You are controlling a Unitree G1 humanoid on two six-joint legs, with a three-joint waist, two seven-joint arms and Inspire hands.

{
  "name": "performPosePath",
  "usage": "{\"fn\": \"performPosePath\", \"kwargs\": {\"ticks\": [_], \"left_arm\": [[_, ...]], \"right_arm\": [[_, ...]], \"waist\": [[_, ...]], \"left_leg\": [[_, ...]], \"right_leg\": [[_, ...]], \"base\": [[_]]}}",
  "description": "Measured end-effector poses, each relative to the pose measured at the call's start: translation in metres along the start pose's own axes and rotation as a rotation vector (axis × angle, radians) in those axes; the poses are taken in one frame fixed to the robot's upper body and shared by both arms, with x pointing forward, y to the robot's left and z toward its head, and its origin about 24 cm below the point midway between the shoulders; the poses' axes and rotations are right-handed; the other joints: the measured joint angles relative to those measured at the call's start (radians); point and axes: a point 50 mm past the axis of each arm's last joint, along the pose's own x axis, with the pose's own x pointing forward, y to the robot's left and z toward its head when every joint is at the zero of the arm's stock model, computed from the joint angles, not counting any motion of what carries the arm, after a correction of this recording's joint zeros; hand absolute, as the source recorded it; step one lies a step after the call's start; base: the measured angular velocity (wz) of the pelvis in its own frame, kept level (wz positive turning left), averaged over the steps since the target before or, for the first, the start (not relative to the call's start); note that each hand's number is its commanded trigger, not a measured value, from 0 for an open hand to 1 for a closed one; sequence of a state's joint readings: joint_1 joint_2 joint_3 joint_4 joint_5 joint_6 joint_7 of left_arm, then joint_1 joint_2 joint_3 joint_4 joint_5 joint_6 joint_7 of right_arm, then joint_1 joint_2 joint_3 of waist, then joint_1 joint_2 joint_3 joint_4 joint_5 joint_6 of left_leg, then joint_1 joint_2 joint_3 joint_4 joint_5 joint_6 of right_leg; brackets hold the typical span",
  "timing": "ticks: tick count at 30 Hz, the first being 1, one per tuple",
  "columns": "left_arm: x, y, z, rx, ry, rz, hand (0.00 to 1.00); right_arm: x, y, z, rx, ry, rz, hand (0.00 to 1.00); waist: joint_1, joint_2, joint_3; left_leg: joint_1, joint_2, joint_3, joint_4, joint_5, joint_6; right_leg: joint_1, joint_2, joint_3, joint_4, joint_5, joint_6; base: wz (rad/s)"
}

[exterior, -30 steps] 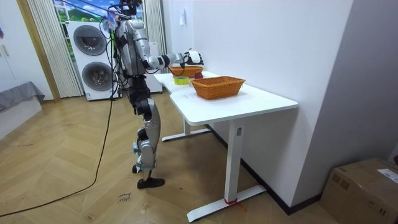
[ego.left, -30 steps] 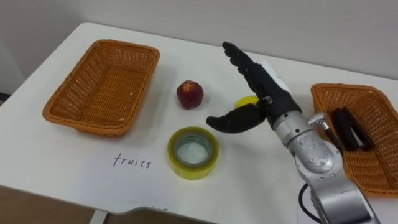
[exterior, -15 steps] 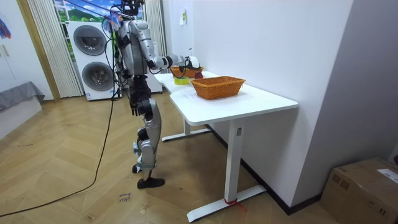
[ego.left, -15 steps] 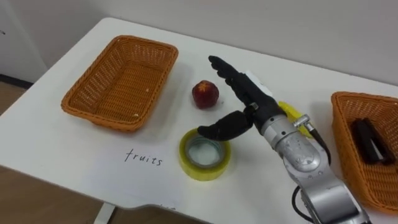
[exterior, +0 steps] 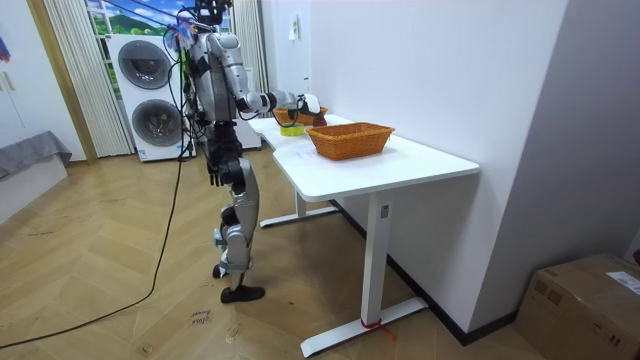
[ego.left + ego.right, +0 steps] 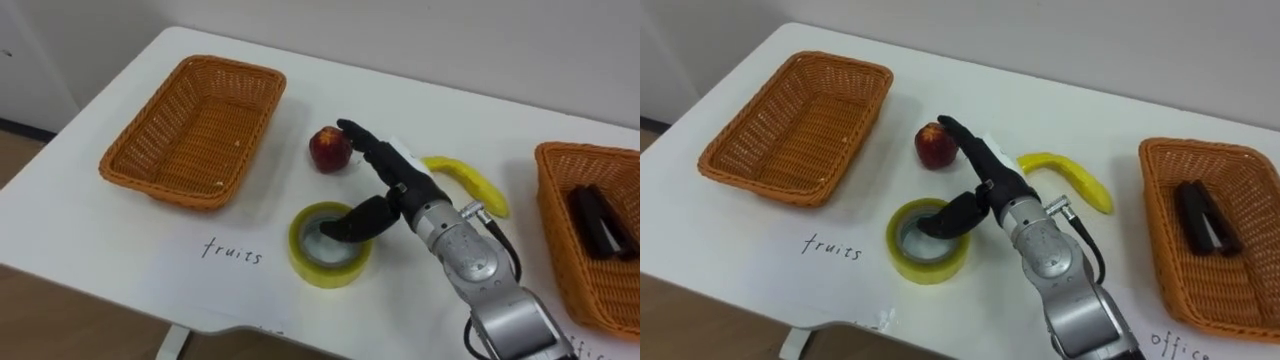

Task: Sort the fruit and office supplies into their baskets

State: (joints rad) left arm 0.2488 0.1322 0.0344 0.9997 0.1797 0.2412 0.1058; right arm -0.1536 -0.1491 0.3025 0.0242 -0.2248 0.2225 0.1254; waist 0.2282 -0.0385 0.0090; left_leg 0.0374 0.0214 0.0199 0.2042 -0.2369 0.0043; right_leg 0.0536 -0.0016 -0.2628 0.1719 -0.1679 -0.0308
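Note:
A yellow tape roll (image 6: 330, 246) (image 6: 928, 241) lies flat near the table's front edge. My right hand (image 6: 385, 185) (image 6: 981, 184) hovers over it, fingers straight and pointing toward a red apple (image 6: 329, 149) (image 6: 934, 144), thumb hanging over the roll's hole; the hand is open and holds nothing. A yellow banana (image 6: 467, 180) (image 6: 1067, 177) lies to the right of the hand. The wicker fruit basket (image 6: 190, 130) (image 6: 790, 125) stands at the left with nothing in it. A second wicker basket (image 6: 560, 225) (image 6: 1165, 215) at the right holds dark office items (image 6: 597, 221) (image 6: 1203, 216).
The word "fruits" (image 6: 231, 252) is written on a white sheet of paper on the table (image 6: 90, 235) in front of the left basket. In the room view I stand at the table's long side, with washing machines (image 5: 150, 95) behind me and wooden floor around.
My right hand has come down and toward me from above the banana to just over the tape roll. The camera shifted a little between the earliest frame and now.

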Motion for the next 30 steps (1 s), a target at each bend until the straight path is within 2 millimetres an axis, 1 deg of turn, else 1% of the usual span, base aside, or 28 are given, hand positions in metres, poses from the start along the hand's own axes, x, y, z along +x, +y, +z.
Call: {"fn": "performPosePath", "kwargs": {"ticks": [7,12,15,17,21,23,27,30], "left_arm": [[0.000,0.000,0.000,0.003,0.001,-0.002,0.00],[0.000,0.000,0.001,0.010,-0.003,0.000,0.00],[0.000,0.000,0.000,0.010,-0.001,0.000,0.00],[0.000,0.000,0.001,0.010,-0.003,0.002,0.00],[0.000,0.000,0.002,0.017,0.002,0.002,0.00],[0.000,0.002,0.004,0.017,-0.003,0.006,0.00],[0.000,0.006,0.009,0.016,-0.026,0.010,0.00],[0.000,0.009,0.010,0.017,-0.028,0.018,0.00]], "right_arm": [[0.000,0.000,0.000,-0.026,0.003,0.007,0.00],[0.000,0.000,-0.001,-0.096,0.014,0.012,0.00],[0.000,0.001,-0.001,-0.143,0.026,0.019,0.00],[-0.001,0.001,-0.005,-0.154,0.051,0.032,0.00],[-0.001,0.000,-0.008,-0.164,0.067,0.047,0.00],[-0.001,0.000,-0.008,-0.179,0.077,0.059,0.00],[-0.001,0.000,-0.008,-0.196,0.084,0.085,0.00],[0.000,0.000,-0.007,-0.225,0.097,0.104,0.00]], "waist": [[0.000,0.001,-0.0003],[0.000,0.002,-0.0016],[-0.001,0.001,-0.0027],[-0.003,-0.003,-0.0042],[-0.002,-0.009,-0.0071],[-0.003,-0.016,-0.0071],[-0.003,-0.023,-0.0072],[-0.003,-0.029,-0.0099]], "left_leg": [[0.000,0.000,-0.004,0.003,0.000,0.000],[0.001,-0.002,-0.006,0.003,0.003,0.001],[0.001,-0.003,-0.012,0.003,0.003,0.001],[0.001,-0.007,-0.027,0.003,0.005,0.002],[0.000,-0.010,-0.029,0.003,0.006,0.004],[-0.001,-0.012,-0.029,0.003,0.007,0.006],[-0.001,-0.014,-0.029,0.002,0.009,0.008],[0.000,-0.015,-0.027,0.003,0.009,0.008]], "right_leg": [[0.003,-0.001,-0.004,0.001,0.000,0.000],[0.007,-0.004,-0.014,0.000,0.000,0.000],[0.008,-0.011,-0.021,0.000,0.000,0.000],[0.013,-0.014,-0.046,0.000,-0.001,0.001],[0.013,-0.014,-0.046,0.000,-0.001,0.002],[0.013,-0.017,-0.047,0.000,-0.002,0.003],[0.012,-0.017,-0.048,0.003,-0.003,0.004],[0.012,-0.018,-0.048,0.004,-0.003,0.005]], "base": [[0.00],[0.03],[0.04],[0.13],[0.02],[0.00],[0.00],[0.00]]}}
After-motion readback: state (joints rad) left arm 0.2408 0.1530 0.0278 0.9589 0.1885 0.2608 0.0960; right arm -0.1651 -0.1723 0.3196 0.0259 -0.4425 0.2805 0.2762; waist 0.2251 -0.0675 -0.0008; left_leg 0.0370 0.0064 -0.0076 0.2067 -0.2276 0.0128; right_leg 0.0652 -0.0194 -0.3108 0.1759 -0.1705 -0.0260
